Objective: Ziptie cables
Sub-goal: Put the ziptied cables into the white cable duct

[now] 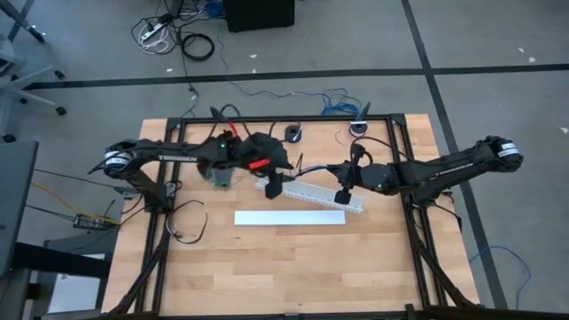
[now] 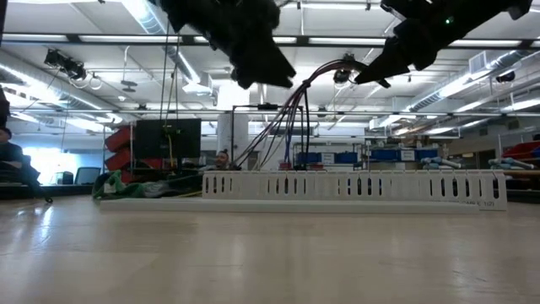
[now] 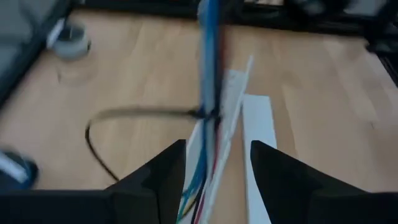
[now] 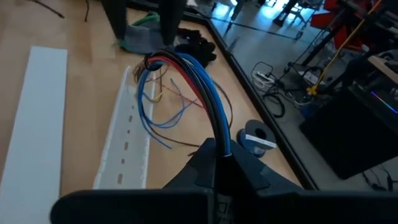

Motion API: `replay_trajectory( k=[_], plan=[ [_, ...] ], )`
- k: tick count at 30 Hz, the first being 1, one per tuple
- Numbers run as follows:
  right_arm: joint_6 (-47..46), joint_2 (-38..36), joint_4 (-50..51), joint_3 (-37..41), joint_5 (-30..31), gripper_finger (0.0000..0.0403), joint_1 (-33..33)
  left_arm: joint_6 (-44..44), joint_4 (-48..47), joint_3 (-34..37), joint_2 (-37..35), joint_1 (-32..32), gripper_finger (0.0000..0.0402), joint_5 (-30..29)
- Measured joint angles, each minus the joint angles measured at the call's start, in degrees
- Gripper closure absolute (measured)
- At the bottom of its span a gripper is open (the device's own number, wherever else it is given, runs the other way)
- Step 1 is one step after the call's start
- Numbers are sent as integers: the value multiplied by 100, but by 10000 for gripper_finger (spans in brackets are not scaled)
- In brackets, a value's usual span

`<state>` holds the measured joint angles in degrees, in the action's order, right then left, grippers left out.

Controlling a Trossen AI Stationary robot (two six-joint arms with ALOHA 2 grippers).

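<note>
Wood tabletop inside a black frame, workshop floor w/ loose cords beyond; we have both arms meeting mid-table. Our right gripper [image 4: 217, 163] is clamped shut on the cables [image 4: 193, 74], holding one end of the bundle up off the table over the white slotted duct [image 1: 313, 192]. Our left gripper [image 3: 214, 163] hangs over the duct's other end, fingers [image 3: 163, 168] parted to a moderate gap w/ the bundle running up between them; can't tell if they touch it. In the low view the wires arc up from the duct toward the right gripper. A flat white cover strip [image 1: 290, 217] lies just beside the duct, nearer the table's front edge.

Handling, our guess: wires are light, thin, floppy; strands splay apart where unpinched, so we'd grip close beside the tie spot, both sides, keeping them bunched. Insulation likely slick, so a firm pinch is needed.
</note>
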<state>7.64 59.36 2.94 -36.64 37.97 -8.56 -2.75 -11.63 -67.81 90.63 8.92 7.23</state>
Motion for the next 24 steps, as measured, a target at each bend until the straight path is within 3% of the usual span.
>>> replay_trajectory(
  k=[5,11,14,19,24],
  plan=[
    [101,-275,52,0,20,393,4,-331,135,2,387,22,228,105],
    [96,-469,250,0,20,393,4,-334,710,2,612,38,228,771],
    [83,-457,246,0,9,393,4,-217,835,2,627,42,228,633],
    [-9,-427,221,0,-11,393,4,-2,932,0,634,42,228,-111],
    [-17,-427,199,0,-13,393,4,16,1078,0,824,44,228,-121]
  ],
)
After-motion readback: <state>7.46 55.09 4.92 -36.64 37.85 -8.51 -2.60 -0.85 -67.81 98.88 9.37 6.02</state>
